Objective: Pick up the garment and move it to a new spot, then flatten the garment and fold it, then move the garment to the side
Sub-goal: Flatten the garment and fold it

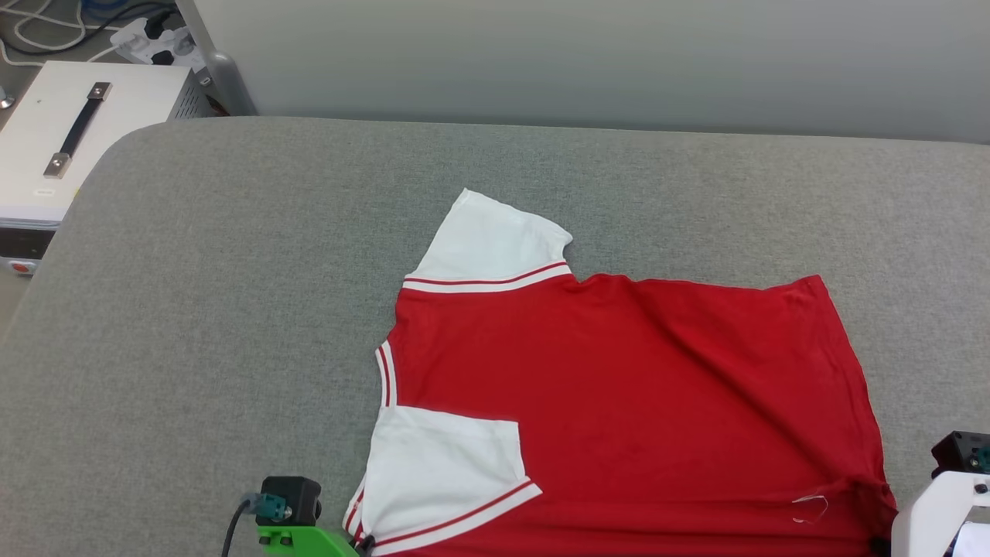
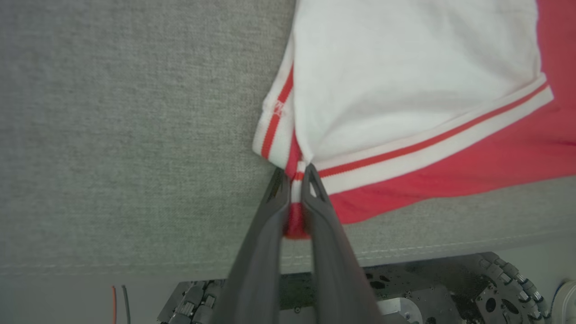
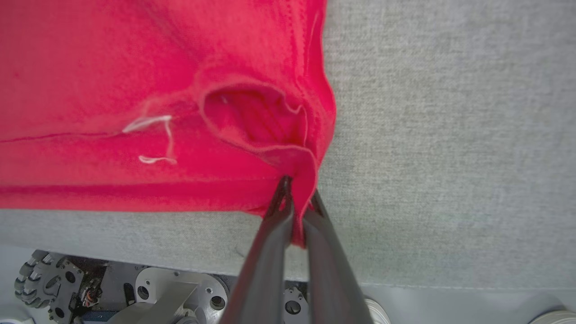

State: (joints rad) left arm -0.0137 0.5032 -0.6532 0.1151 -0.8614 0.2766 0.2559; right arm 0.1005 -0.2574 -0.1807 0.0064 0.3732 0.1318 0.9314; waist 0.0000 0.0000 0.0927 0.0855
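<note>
- the garment (image 1: 619, 402) lies spread at the near edge of the grey table (image 1: 216, 325)
- left gripper (image 2: 294, 184) pinches its striped sleeve corner
- right gripper (image 3: 298, 202) clamps the red hem corner
- white box (image 1: 46, 131) sits well off to the left

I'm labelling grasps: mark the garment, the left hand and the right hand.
garment (image 1: 619, 387), head view, red body panel.
left hand (image 2: 294, 174), left wrist view, between fingertips at striped trim.
right hand (image 3: 300, 188), right wrist view, between fingertips at red corner.

Grey fabric-covered surface (image 1: 232, 309), possibly a padded table; rounded far-left corner. Red garment (image 1: 619, 387) lies spread on it, near the front edge.
</note>
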